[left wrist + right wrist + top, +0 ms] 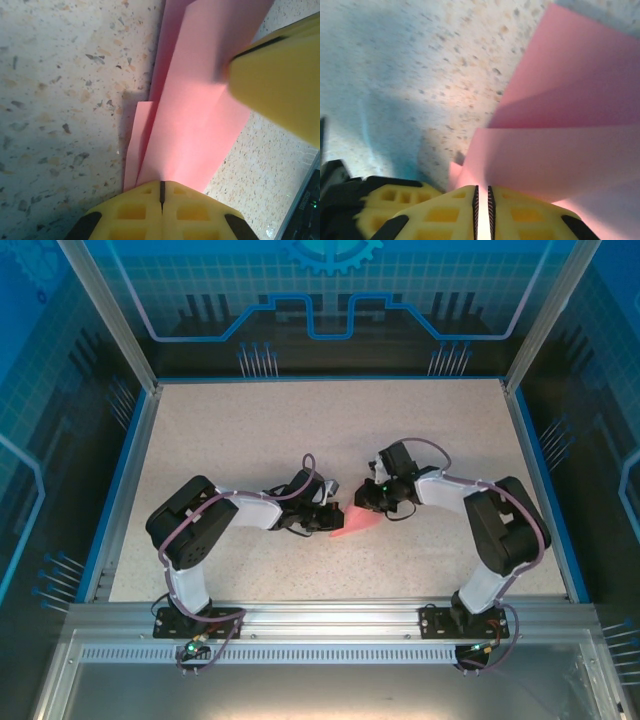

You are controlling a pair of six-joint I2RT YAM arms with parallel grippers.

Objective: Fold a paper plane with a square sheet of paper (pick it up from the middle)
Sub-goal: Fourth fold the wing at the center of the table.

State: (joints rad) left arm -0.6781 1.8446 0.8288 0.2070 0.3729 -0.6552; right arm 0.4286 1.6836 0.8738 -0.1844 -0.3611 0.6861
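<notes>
The pink-red paper plane lies low over the middle of the table as a narrow folded wedge, held by my left gripper alone. My left gripper grips its left end. In the left wrist view the yellow jaws are pressed together on the folded layers, with one flap hanging to the left. My right gripper is part open over the paper. Its pads stand a narrow slit apart, and the paper shows through that slit. The right finger rests over the paper's upper right.
The speckled beige tabletop is bounded by a blue rim and an aluminium frame at the near edge. The left gripper's yellow finger sits just left of the right jaws, so the two grippers are very close together.
</notes>
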